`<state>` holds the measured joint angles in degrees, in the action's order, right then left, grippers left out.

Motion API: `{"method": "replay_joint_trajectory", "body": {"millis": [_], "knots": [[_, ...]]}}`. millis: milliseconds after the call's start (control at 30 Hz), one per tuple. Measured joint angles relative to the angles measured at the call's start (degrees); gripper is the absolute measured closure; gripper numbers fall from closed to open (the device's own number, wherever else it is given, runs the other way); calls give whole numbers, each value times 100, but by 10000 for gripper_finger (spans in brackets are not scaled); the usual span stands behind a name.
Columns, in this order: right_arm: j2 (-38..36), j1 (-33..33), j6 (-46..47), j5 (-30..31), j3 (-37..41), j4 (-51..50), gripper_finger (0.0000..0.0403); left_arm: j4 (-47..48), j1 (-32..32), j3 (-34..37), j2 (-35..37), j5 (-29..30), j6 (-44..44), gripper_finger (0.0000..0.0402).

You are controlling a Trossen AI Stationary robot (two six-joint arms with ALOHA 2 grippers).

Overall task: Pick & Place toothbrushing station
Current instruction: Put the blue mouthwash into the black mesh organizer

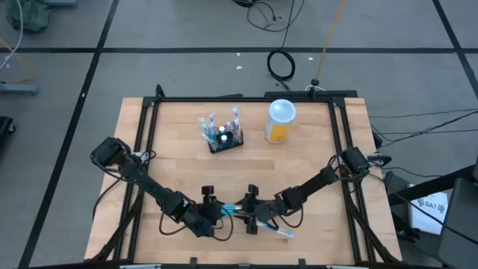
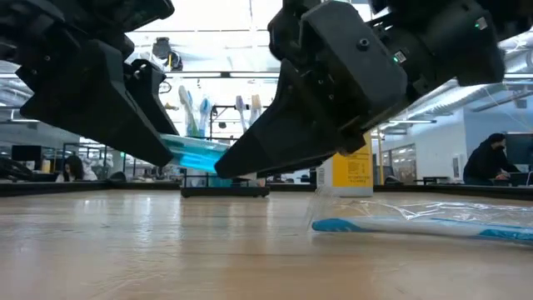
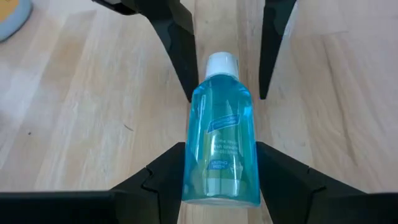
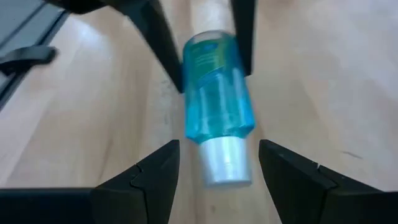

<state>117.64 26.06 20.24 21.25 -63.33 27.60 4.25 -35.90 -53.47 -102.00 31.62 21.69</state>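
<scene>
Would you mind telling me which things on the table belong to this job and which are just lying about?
Job:
- toothbrushing station, black rack
- blue bottle, between both end effectors
- wrapped toothbrush

Lying about:
- white-lidded container

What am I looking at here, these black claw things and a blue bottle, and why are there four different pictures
It is one moment seen by four cameras: one above the table, one at table-top height, and one on each arm's wrist. The machine is a robot with two dark arms, each ending in a two-finger claw called a gripper.

The left gripper holds a small blue bottle with a white cap by its lower end. The right gripper faces it with fingers open on either side of the cap end, not closed on it. It looks like a handover between the arms, though that is only a guess.

On the wooden table lie a wrapped blue toothbrush near the right gripper, a black rack holding brushes farther back, and beside it a white-lidded container with a yellow-orange label.
</scene>
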Motion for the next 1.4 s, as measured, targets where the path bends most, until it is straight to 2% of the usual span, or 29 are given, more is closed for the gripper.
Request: {"method": "replay_joint_trajectory", "body": {"millis": [100,467,800,933,1200,1400], "knots": [[0,0,-28,-180,0,40,190,31,0,0,-2,0,0,218],[4,16,-47,-180,0,232,190,9,-7,0,0,-2,0,218],[9,31,-360,162,4,576,192,-48,-2,-2,0,-2,11,218],[9,48,-374,125,2,567,209,-58,-2,-2,0,1,7,218],[1,97,-461,144,-6,603,268,-44,-7,-4,0,-29,-5,218],[2,103,-465,123,-4,551,279,-57,-2,-5,0,-49,61,218]]}}
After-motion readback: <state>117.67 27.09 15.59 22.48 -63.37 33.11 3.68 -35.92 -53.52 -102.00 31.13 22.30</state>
